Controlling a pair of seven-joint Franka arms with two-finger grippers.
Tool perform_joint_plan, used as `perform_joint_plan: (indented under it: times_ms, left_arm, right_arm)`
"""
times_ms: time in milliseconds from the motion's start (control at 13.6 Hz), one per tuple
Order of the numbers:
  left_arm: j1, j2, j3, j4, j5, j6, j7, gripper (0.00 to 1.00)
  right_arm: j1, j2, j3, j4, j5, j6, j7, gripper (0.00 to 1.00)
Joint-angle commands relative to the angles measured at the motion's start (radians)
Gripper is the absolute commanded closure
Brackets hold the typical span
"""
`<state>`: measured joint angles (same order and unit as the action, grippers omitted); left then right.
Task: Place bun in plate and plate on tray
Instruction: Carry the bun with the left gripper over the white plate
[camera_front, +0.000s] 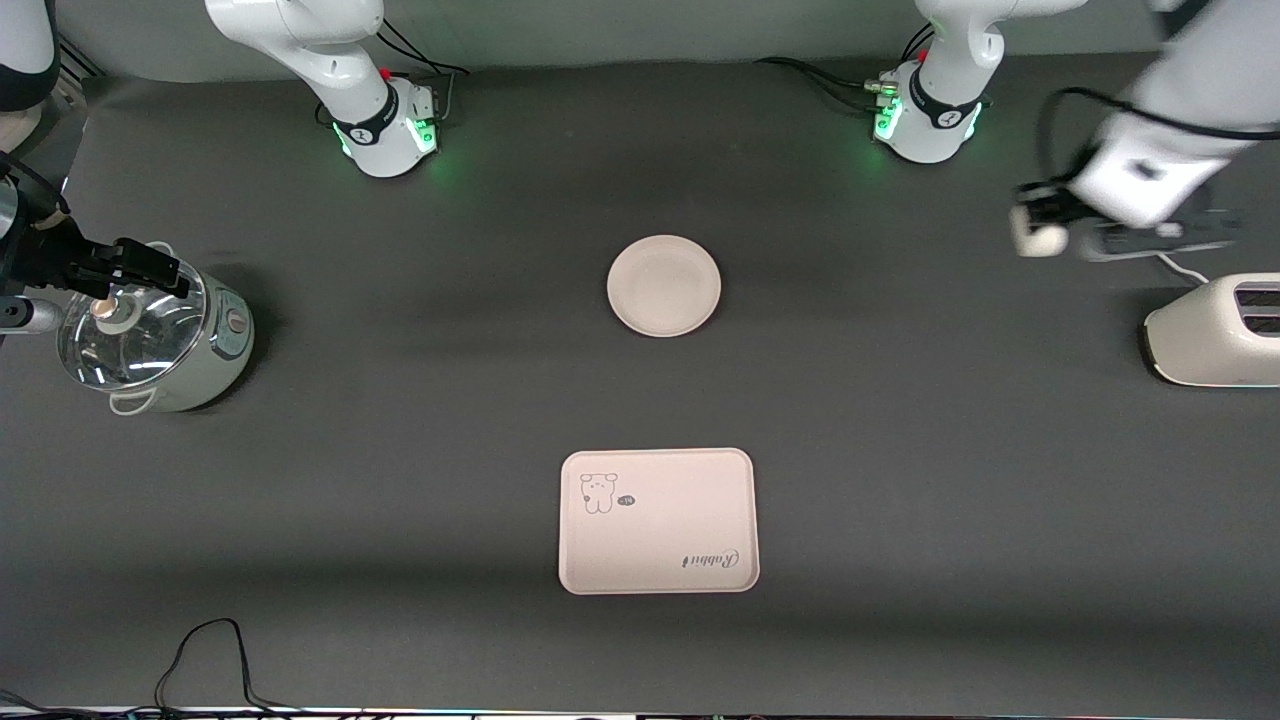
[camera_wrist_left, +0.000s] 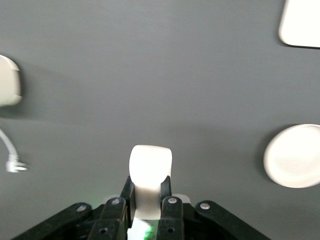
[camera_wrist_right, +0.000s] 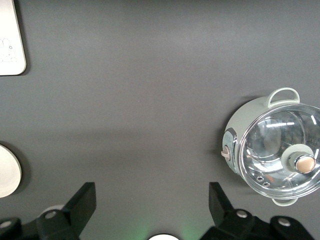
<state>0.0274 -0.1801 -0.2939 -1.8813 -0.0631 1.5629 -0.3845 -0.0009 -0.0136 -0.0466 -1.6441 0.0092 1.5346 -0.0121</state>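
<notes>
Left claw (camera_front: 1040, 235), upper right of the front view, grips the bun (camera_wrist_left: 150, 167) across its sides; it looks soft, light, easily squashed. Right claw (camera_wrist_right: 150, 215), far left, waits open.

"Rabbit" script on the tray (camera_front: 657, 522) (beside a small cartoon animal drawing)

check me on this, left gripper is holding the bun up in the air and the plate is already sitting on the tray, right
Not quite: the plate sits on the bare table, apart from the tray and farther from the front camera, as the front view shows. The left gripper does hold the bun in the air.
</notes>
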Motion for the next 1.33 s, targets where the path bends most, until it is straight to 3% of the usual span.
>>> perform_joint_plan:
  times_ms: [0, 148, 295, 516, 885, 1033, 1254]
  left_arm:
    - [-0.015, 0.135, -0.161, 0.117, -0.035, 0.032, -0.248, 0.76]
    - [-0.023, 0.235, -0.279, 0.160, -0.027, 0.115, -0.426, 0.76]
    - [-0.078, 0.307, -0.342, 0.157, -0.017, 0.225, -0.569, 0.76]
    - [-0.190, 0.366, -0.343, 0.146, 0.005, 0.278, -0.642, 0.75]
    - [-0.288, 0.451, -0.343, 0.093, 0.067, 0.350, -0.712, 0.75]
    - [-0.305, 0.487, -0.343, 0.038, 0.083, 0.451, -0.723, 0.75]
    - [-0.334, 0.601, -0.343, 0.002, 0.214, 0.584, -0.845, 0.75]
  right_arm:
    - [0.007, 0.001, 0.001, 0.012, -0.017, -0.014, 0.012, 0.00]
    - [0.007, 0.000, -0.001, 0.010, -0.015, -0.014, 0.011, 0.00]
    - [0.007, 0.000, -0.001, 0.010, -0.017, -0.014, 0.012, 0.00]
    - [0.007, 0.006, -0.001, 0.009, -0.017, -0.014, 0.011, 0.00]
    - [0.005, 0.006, -0.001, 0.007, -0.015, -0.014, 0.011, 0.00]
    - [0.005, 0.007, -0.001, 0.007, -0.017, -0.014, 0.011, 0.00]
    - [0.005, 0.007, -0.001, 0.007, -0.017, -0.013, 0.012, 0.00]
